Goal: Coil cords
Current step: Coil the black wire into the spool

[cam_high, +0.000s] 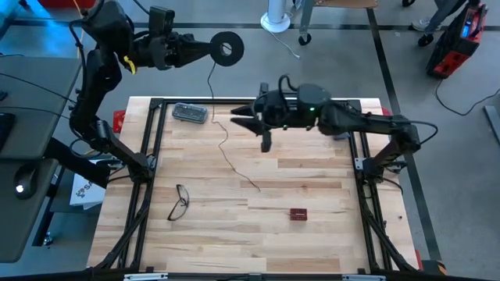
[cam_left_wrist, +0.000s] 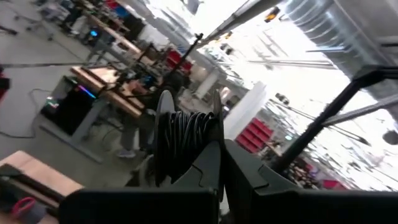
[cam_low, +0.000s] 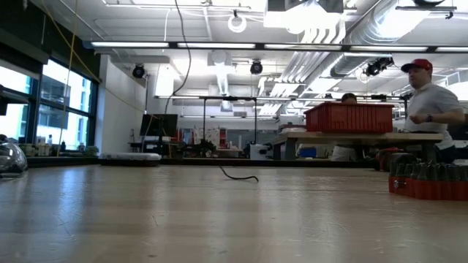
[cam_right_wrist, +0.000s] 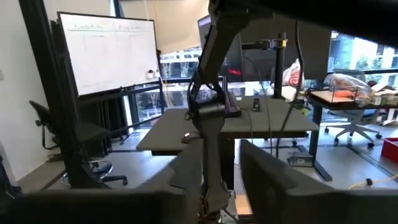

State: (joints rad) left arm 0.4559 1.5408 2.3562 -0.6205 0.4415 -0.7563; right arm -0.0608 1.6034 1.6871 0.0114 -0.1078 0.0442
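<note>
Item: reel (cam_high: 227,48), small, round, black, pale at its centre. My left hand (cam_high: 205,50) pinches it high beyond the far edge of the desk (cam_high: 312,234). The left wrist view shows dark turns of wire already wound on it (cam_left_wrist: 183,134).

Item: wire (cam_high: 221,134), very thin, dark. It drops from the reel onto the desk, wanders toward the middle and ends loose, a curl of it lifted off the wood (cam_low: 240,175).

Item: my right hand (cam_high: 248,119), raised above the far part of the desk near the wire, fingers spread, holding nothing.

Risks, as I judge them:
- The slack could snag on the clear box (cam_high: 190,113) or the desk frame while winding.
- Unguided wire may wind unevenly or slip off the reel's rim.
- The free tail could whip toward the eyeglasses (cam_high: 180,201).
- A pinch this shallow may let the reel twist out.
</note>
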